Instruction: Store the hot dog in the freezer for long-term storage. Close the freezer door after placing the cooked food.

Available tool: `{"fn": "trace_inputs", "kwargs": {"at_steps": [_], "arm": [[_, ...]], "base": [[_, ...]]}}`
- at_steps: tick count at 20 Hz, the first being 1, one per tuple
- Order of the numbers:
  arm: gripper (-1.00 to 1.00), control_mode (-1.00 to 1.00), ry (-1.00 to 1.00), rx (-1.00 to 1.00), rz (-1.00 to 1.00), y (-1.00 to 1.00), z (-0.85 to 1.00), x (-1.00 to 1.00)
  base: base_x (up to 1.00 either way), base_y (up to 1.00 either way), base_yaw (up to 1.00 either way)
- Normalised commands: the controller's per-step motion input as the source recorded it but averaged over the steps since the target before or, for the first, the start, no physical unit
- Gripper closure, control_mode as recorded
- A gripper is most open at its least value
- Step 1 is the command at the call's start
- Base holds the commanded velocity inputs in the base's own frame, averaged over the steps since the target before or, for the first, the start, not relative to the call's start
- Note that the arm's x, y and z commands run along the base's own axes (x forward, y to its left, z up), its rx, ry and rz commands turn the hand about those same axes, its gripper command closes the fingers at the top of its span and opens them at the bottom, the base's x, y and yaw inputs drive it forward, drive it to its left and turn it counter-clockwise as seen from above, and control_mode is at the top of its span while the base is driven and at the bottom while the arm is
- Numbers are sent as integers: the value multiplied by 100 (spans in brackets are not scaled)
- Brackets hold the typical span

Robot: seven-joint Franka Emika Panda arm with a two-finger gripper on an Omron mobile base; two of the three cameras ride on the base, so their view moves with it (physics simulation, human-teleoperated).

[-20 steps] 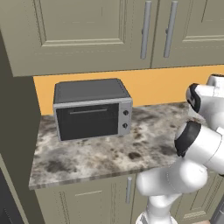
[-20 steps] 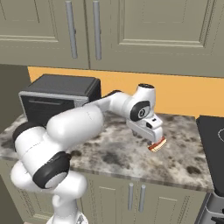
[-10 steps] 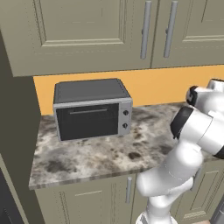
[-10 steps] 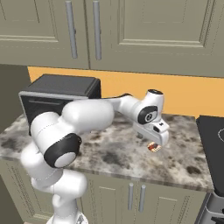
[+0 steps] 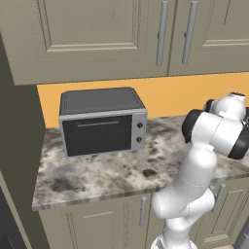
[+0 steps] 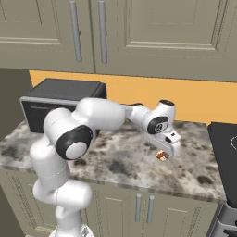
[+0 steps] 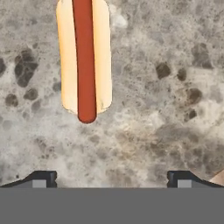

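The hot dog (image 7: 84, 59), a tan bun with a red sausage along it, lies on the speckled stone counter (image 6: 115, 157). In the hand view it sits ahead and to the left of my gripper (image 7: 112, 177), whose dark fingertips (image 7: 41, 177) stand wide apart with nothing between them. From the right base view, the gripper (image 6: 165, 147) hovers low over the counter with the hot dog (image 6: 161, 156) just below it. The freezer and the freezer door are out of view.
A grey-and-black countertop oven (image 5: 102, 121) stands at the back left of the counter. Wall cabinets (image 5: 121, 34) hang overhead, and base cabinets (image 6: 139, 208) run under the counter. A dark stovetop (image 6: 224, 157) borders the counter on the right.
The arm has swung its elbow and shoulder round while the hand stayed over the hot dog and dropped slightly. The hot dog lies where it was.
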Motion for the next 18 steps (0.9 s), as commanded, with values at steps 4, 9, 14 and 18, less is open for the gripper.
{"fn": "trace_inputs", "kwargs": {"at_steps": [4, 9, 14, 18], "arm": [[-100, -100, 0, 0, 0, -3, -29, 39], [-100, -100, 0, 0, 0, -33, -20, 36], [-100, -100, 0, 0, 0, -19, -14, 30], [-100, -100, 0, 0, 0, -8, -18, 34]], "base": [[0, 0, 0], [0, 0, 0], [0, 0, 0], [0, 0, 0]]}}
